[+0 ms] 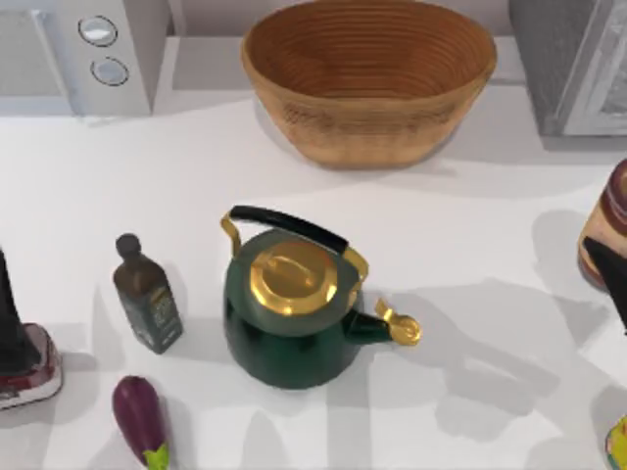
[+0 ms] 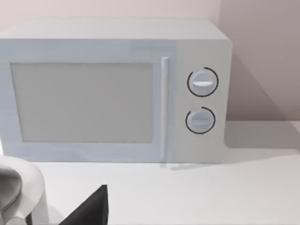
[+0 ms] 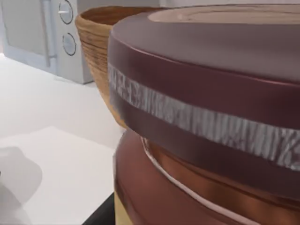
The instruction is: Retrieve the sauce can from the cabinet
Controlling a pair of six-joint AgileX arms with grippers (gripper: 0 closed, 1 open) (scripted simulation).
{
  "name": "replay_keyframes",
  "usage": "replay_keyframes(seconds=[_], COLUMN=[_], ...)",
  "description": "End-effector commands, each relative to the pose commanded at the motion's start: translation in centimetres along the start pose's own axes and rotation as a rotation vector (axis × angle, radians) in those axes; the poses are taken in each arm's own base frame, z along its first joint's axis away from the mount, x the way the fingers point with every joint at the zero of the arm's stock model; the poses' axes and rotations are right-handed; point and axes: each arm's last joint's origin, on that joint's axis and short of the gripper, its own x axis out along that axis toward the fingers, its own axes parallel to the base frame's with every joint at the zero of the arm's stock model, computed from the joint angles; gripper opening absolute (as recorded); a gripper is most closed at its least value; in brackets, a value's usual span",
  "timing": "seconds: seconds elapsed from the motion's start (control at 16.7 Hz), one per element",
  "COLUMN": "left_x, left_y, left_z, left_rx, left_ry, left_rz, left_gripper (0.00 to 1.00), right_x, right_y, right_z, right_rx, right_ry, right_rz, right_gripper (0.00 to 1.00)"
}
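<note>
The white tabletop carries a woven basket at the back centre, with a white microwave at the back left and a grey cabinet at the back right. A dark green kettle with a gold lid stands in the middle. The sauce can sits at the right edge of the tabletop, outside the cabinet, with the right gripper right against it; whether that gripper's fingers clasp the can I cannot tell. The left arm is at the left edge. Near it stand a dark oil bottle and an eggplant.
</note>
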Motion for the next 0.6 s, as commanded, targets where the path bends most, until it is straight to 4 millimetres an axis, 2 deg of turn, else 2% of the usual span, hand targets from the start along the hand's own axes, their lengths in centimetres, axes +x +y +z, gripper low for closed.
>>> replay_keyframes(seconds=[0.36, 0.42, 0.48, 0.6], left_x=[0.0, 0.0, 0.0, 0.0], left_y=[0.0, 0.0, 0.0, 0.0], left_z=[0.0, 0.0, 0.0, 0.0], left_rx=[0.0, 0.0, 0.0, 0.0], left_ry=[0.0, 0.0, 0.0, 0.0], left_rz=[0.0, 0.0, 0.0, 0.0], left_gripper=[1.0, 1.0, 1.0, 1.0], right_x=[-0.1, -0.1, 0.0, 0.8], right_y=[-0.1, 0.2, 0.1, 0.1], right_z=[-0.7, -2.0, -2.0, -2.2], right_rx=[0.003, 0.069, 0.069, 0.059], right_ry=[0.001, 0.043, 0.043, 0.039], right_rz=[0.017, 0.021, 0.021, 0.02], right_gripper=[0.0, 0.0, 0.0, 0.0])
